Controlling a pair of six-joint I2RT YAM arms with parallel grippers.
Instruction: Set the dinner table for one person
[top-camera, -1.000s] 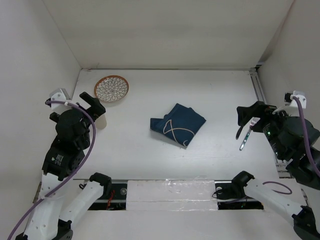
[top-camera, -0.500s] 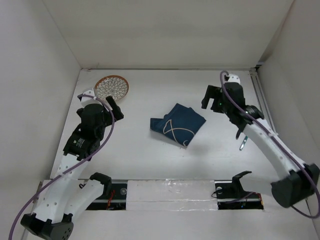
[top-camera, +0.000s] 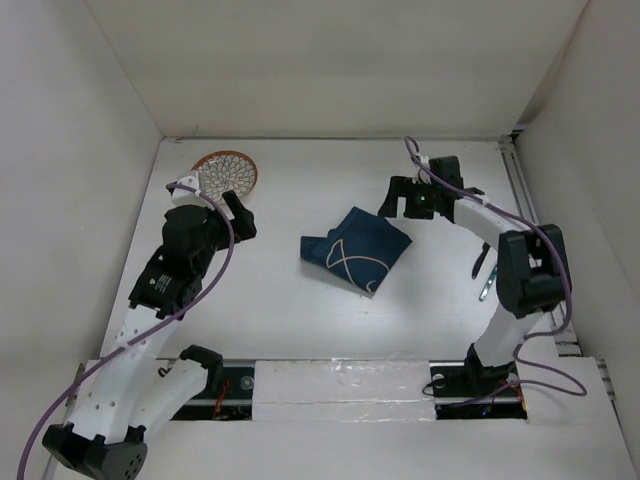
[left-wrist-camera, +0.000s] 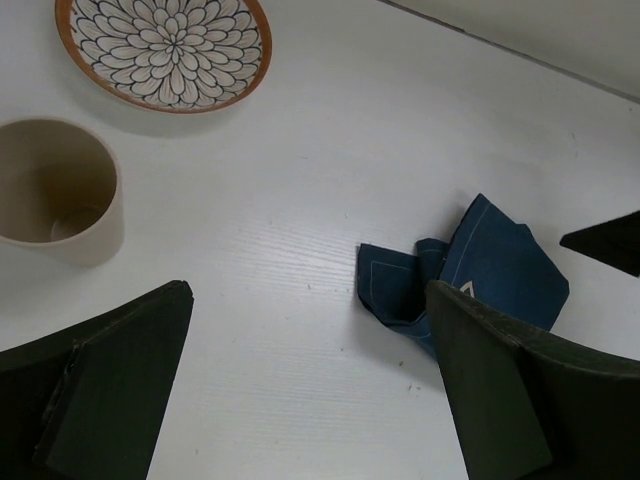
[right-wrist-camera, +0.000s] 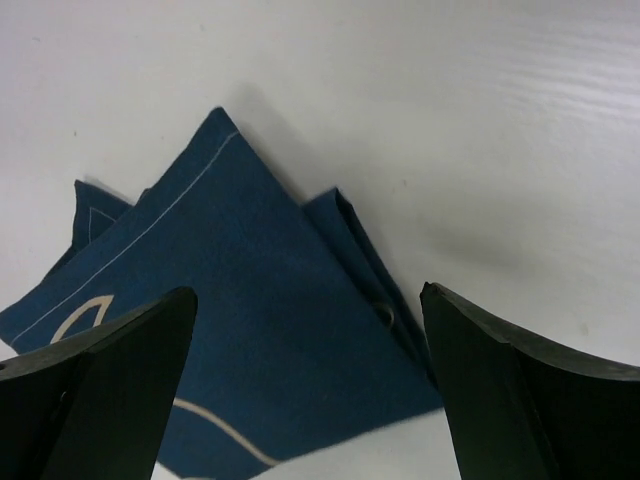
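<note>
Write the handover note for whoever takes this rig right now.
Left gripper: open, empty, above the white tabletop near the beige cup.
Right gripper: open, empty, over the folded navy blue cloth placemat.
Flower-patterned round plate with orange rim: far left corner.
Slim utensil: right side, partly under the right arm.
Done: nothing laid out.
Left: probably spread the placemat, then set plate, cup and utensil on or beside it.
</note>
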